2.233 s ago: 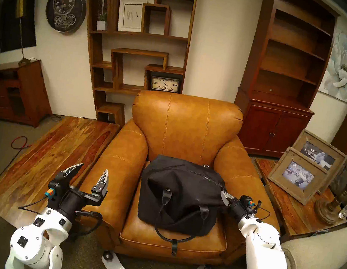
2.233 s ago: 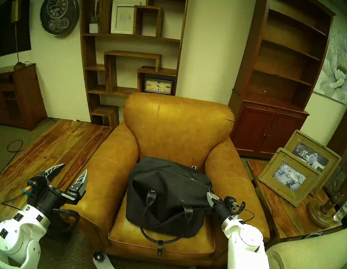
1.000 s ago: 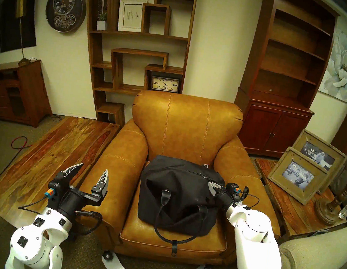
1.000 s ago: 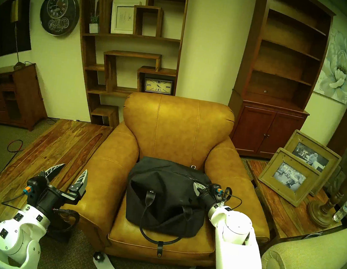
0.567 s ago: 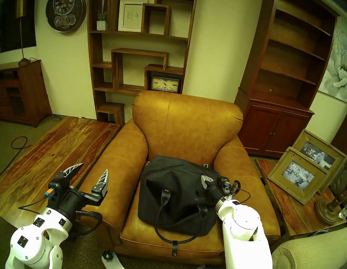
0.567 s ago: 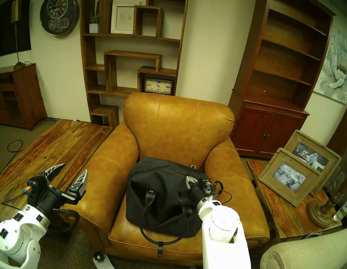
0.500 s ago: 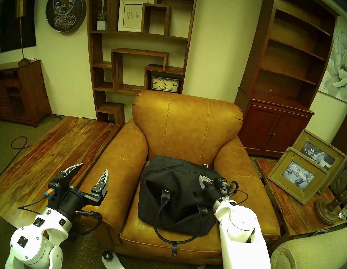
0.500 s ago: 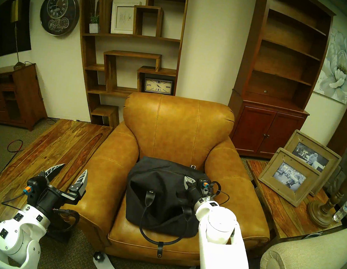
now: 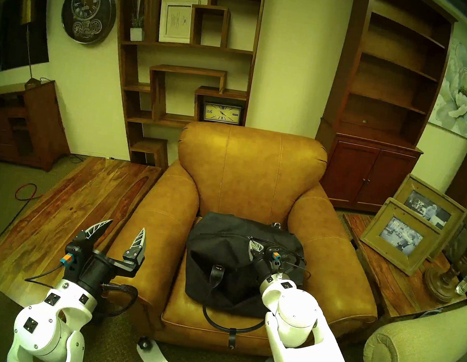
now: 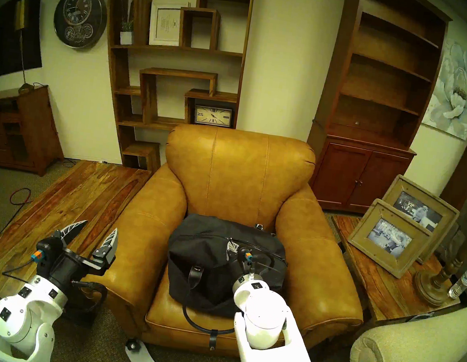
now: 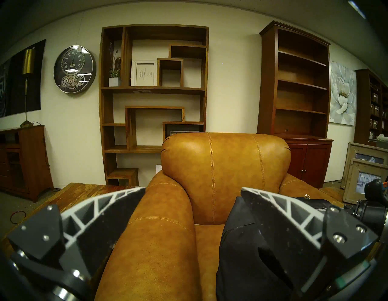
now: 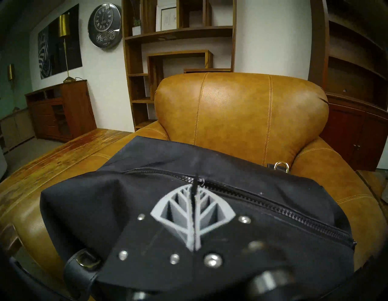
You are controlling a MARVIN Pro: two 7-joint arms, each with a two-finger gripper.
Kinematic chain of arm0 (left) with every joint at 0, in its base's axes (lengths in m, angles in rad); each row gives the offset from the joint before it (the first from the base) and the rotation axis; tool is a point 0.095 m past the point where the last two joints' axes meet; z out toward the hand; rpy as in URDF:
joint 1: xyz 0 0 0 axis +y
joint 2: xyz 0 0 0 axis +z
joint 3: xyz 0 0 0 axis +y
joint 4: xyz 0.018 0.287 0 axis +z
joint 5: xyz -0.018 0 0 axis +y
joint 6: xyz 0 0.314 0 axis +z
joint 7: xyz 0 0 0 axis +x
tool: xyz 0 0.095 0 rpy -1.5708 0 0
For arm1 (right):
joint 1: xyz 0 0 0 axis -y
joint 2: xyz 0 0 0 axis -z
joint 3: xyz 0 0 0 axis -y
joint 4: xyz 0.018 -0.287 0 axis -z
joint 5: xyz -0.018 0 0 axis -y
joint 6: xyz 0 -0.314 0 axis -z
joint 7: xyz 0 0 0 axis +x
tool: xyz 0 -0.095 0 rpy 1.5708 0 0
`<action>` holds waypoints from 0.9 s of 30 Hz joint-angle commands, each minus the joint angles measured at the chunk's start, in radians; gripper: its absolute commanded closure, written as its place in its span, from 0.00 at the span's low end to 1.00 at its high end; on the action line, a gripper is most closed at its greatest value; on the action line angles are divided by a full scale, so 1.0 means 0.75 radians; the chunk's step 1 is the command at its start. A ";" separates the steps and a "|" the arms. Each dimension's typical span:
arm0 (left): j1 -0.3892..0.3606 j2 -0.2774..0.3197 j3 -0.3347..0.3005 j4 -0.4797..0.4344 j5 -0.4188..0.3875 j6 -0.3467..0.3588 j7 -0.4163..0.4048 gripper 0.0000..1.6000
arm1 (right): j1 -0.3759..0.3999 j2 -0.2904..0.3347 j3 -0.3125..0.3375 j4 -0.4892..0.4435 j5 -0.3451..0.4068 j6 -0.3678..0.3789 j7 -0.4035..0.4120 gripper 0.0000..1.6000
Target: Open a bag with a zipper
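Black bag [image 9: 218,250] on armchair seat [image 9: 181,310], between both armrests. Right gripper [image 12: 194,189], jaws closed on the zipper [image 12: 273,203] pull mid-bag; left gripper [image 9: 121,228], jaws open, over left armrest.

Tan leather armchair [image 9: 249,175], wooden shelves [image 9: 183,53]

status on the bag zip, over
Right gripper shut on the zipper pull, mid-bag. Left gripper open, idle beside the armchair. Zipper parted right of the pull on the bag. Nothing in the way.
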 commanded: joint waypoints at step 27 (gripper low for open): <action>-0.005 0.003 0.001 -0.022 0.001 -0.005 -0.003 0.00 | 0.452 -0.011 -0.489 0.245 0.211 0.016 -0.324 1.00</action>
